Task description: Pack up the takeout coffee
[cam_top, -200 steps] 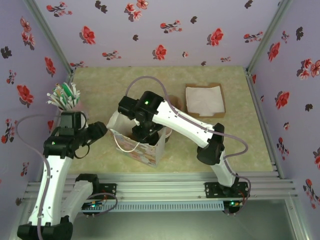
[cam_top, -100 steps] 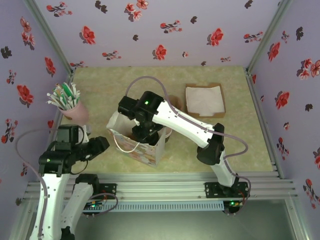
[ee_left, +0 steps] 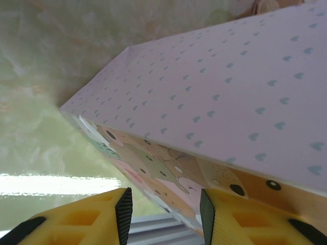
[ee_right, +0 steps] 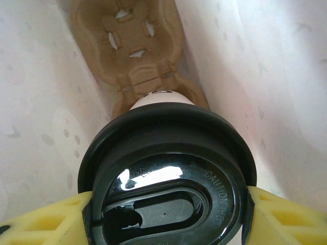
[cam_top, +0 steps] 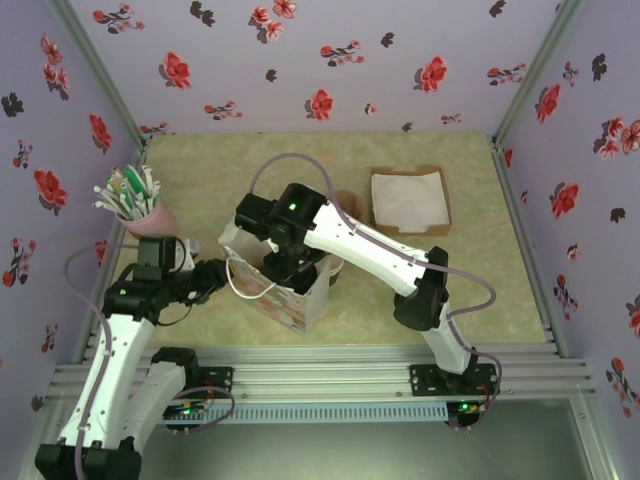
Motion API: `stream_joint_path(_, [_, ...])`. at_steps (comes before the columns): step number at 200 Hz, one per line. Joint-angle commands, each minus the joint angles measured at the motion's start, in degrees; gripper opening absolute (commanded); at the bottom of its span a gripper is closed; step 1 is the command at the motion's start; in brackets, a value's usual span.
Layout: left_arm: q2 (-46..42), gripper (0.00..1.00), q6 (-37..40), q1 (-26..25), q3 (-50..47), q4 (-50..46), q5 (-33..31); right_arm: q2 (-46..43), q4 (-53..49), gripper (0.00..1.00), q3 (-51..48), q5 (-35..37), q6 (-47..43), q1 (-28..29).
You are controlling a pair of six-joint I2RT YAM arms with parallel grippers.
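Two arms, one paper bag. Far left: pink cup of straws (cam_top: pixel 128 195) standing on the surface (cam_top: pixel 200 170). Left pincer (ee_left: pixel 163 214): fingers spread, holding nothing, just beside the left wall of the patterned bag (cam_top: pixel 290 295). Inside the bag: right pincer (ee_right: pixel 166 204) pinching the takeout coffee (ee_right: pixel 166 153) at its black lid, above a cardboard cup carrier (ee_right: pixel 130 46) on the bag floor. Right: cardboard box of white napkins (cam_top: pixel 408 200).

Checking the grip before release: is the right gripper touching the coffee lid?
Touching. The right wrist view shows both fingers pressed against the lid at its sides.
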Motion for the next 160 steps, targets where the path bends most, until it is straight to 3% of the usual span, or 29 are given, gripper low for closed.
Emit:
stream_joint_path(1, [1.51,0.41,-0.99,-0.53,-0.54,5.49,0.62,-1.12,-10.54,0.63,0.97,0.62,-1.12,0.53])
stream_joint_path(40, [3.05,0.41,0.10,-0.54,-0.65,6.35,-0.52,-0.80,-10.54,0.63,1.25,0.06,-0.56,0.71])
stream_joint_path(59, [0.61,0.42,0.69,-0.54,0.03,3.22,-4.14,-0.55,-10.54,0.63,1.02,-0.07,-0.36,0.68])
stream_joint_path(128, [-2.76,0.58,5.52,-0.28,8.95,-8.67,-17.22,0.16,-10.19,0.63,0.68,-0.94,-0.27,0.72])
stream_joint_path(160, [-3.30,0.71,6.93,-0.28,12.62,-10.19,-20.40,0.06,-9.27,0.63,-0.29,-1.29,-0.47,0.73])
